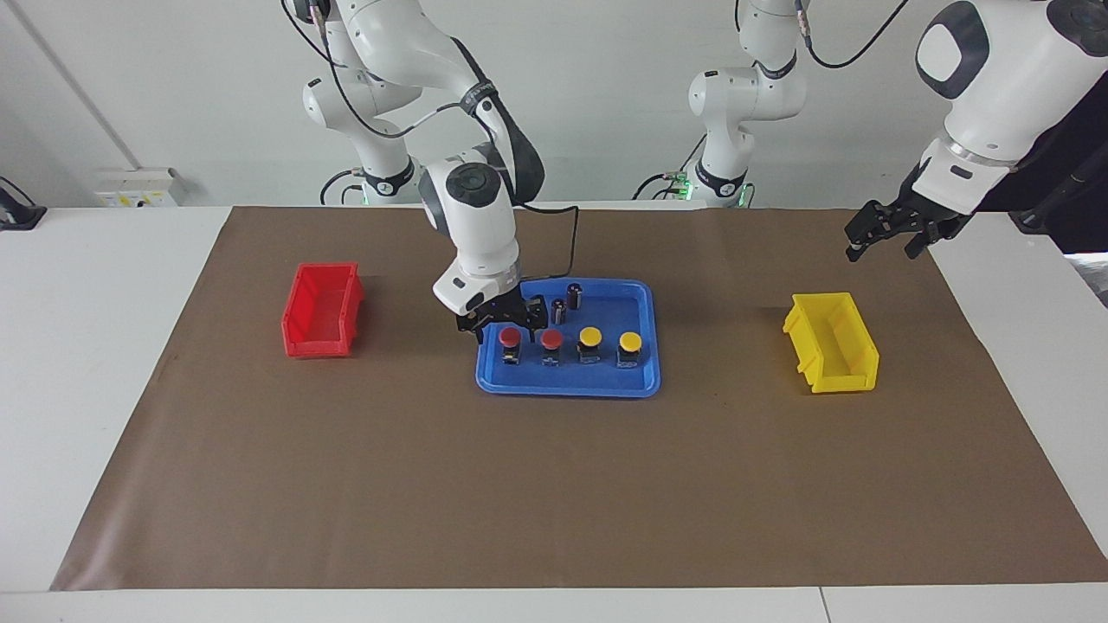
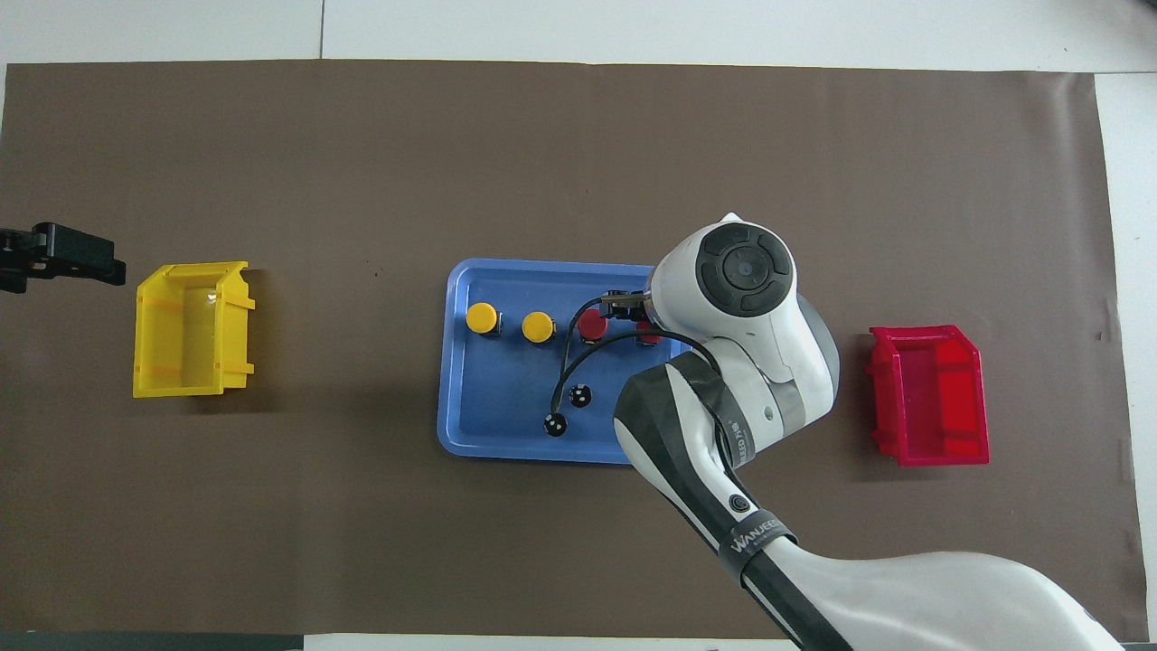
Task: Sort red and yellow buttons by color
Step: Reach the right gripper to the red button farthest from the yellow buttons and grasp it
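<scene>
Four buttons stand in a row in the blue tray (image 1: 567, 386): two red buttons (image 1: 511, 336) (image 1: 551, 339) toward the right arm's end and two yellow buttons (image 1: 590, 336) (image 1: 630, 342) toward the left arm's end. My right gripper (image 1: 507, 324) is open and low over the end red button, with one finger on each side of its cap. In the overhead view the wrist hides most of that button (image 2: 647, 332); the other red button (image 2: 592, 324) and the yellow buttons (image 2: 538, 326) (image 2: 482, 317) show. My left gripper (image 1: 881, 247) is open and waits in the air beside the yellow bin.
A red bin (image 1: 322, 310) stands at the right arm's end of the brown mat and a yellow bin (image 1: 833, 342) at the left arm's end. Two dark capless cylinders (image 1: 574, 294) (image 1: 558, 310) stand in the tray, nearer to the robots than the buttons.
</scene>
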